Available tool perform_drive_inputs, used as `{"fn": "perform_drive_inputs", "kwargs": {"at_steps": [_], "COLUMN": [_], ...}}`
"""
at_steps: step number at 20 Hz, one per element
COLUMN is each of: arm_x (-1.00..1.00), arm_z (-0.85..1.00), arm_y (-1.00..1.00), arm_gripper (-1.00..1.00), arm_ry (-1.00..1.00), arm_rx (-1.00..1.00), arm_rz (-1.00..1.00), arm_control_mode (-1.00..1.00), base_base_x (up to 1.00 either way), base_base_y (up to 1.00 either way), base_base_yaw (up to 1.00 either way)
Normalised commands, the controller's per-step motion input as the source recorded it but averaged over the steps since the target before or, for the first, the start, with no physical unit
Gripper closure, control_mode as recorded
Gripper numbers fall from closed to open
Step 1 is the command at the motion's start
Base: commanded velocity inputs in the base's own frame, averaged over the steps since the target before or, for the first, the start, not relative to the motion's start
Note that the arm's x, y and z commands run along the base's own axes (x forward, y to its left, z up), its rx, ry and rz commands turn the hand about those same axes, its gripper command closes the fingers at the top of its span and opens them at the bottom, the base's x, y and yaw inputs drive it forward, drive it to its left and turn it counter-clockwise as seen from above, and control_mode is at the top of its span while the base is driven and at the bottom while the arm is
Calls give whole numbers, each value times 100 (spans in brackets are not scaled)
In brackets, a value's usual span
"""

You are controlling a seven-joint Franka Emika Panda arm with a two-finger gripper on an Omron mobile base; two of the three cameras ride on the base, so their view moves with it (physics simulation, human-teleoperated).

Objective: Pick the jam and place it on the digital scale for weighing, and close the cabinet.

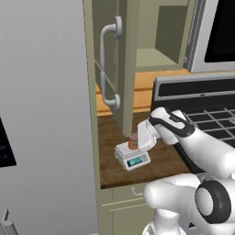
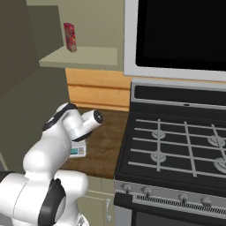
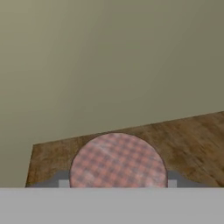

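The jam jar [image 1: 133, 142] is sitting on the top plate of the little white scale [image 1: 132, 157], and the scale is resting on the dark wood counter [image 1: 114, 133] right in front of the open cabinet door [image 1: 111, 64]. The teal display on the scale's front is glowing and facing out toward the robot. From the right base camera the scale [image 2: 77, 151] is mostly tucked behind the arm, with just the display end peeking out.

The gripper [image 1: 136, 140] is hanging right at the jar, coming in from the stove side. In the hand camera the jar's checkered pinkish lid [image 3: 118, 162] is sitting dead centre low in the frame, with a grey finger tip [image 3: 64, 181] poking out just past each side of it. So the fingers are flanking the jar, but honestly I can't tell whether they're pressing on it or standing slightly off it.

The cabinet is standing wide open, its door swung out over the counter with the long bar handle [image 1: 106, 64] facing the camera. A small red box [image 2: 70, 37] is standing on the cabinet shelf [image 2: 79, 57]. The black stove [image 2: 176, 145] is sitting just beside the counter on the right.
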Motion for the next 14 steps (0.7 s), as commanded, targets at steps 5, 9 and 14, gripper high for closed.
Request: {"fn": "perform_drive_inputs", "kwargs": {"at_steps": [5, 9, 14], "arm_x": [2, 24, 28], "arm_z": [-8, -16, -30], "arm_y": [0, 0, 0], "arm_gripper": [100, 100, 100], "arm_ry": [0, 0, 0], "arm_rx": [0, 0, -1], "arm_rz": [0, 0, 0], "arm_control_mode": [-100, -100, -100], "base_base_x": [0, 0, 0], "base_base_y": [0, 0, 0], "base_base_yaw": [0, 0, 0]}}
